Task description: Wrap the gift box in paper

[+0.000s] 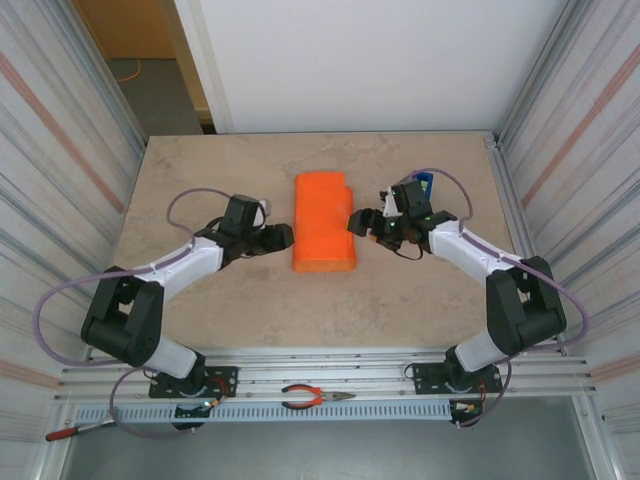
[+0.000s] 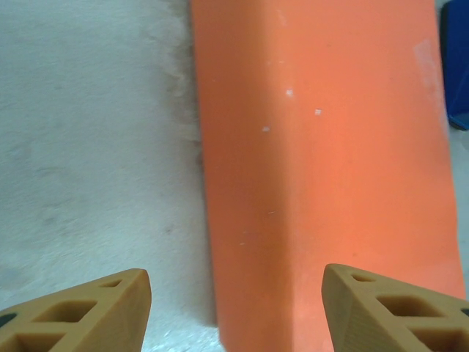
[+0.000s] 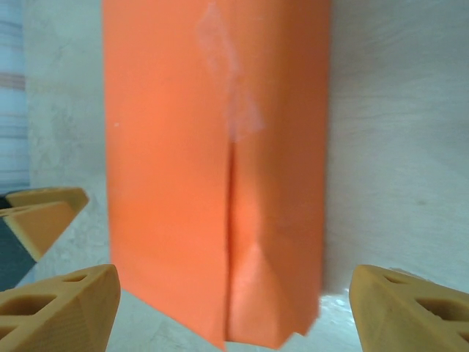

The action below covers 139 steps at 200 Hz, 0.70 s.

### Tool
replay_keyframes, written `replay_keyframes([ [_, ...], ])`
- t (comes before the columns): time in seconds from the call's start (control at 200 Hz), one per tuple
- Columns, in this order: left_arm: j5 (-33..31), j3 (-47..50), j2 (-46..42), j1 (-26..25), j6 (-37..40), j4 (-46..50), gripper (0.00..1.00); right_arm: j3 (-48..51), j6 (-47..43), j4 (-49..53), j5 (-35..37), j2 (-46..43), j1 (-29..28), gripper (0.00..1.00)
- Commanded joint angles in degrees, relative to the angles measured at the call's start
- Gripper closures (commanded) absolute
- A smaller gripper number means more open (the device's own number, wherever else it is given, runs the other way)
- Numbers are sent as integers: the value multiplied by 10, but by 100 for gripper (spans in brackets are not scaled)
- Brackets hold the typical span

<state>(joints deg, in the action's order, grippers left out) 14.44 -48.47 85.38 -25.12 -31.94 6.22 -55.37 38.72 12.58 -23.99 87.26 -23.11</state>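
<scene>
The orange paper [image 1: 323, 222] lies folded into a long package in the middle of the table, and the gift box is hidden inside it. A clear tape strip [image 3: 231, 88] crosses its seam, and the near end flaps are creased in. My left gripper [image 1: 285, 237] is open just left of the package, its fingers [image 2: 80, 312] apart from the paper [image 2: 322, 169]. Just right of the package, my right gripper [image 1: 358, 222] is open too. Its fingers [image 3: 410, 301] stand wide on either side of the paper's [image 3: 212, 147] end without touching it.
A blue tape dispenser [image 1: 425, 183] stands behind my right gripper, near the table's right edge. Pliers [image 1: 315, 397] and a red-handled tool [image 1: 60, 433] lie on the rail in front of the arm bases. Ribbed walls close in both sides.
</scene>
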Motion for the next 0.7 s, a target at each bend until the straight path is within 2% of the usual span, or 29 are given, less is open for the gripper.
replay_keyframes([
  [0.0,4,-17,17,-21,24,-17,36,-19,-1,3,11,29,-17,18],
  [0.306,-43,3,58,-64,31,-51,36,-12,-3,-16,32,94,-46,18],
  [0.691,-197,-1,103,-112,10,-84,37,-12,-3,-27,49,118,-40,22],
])
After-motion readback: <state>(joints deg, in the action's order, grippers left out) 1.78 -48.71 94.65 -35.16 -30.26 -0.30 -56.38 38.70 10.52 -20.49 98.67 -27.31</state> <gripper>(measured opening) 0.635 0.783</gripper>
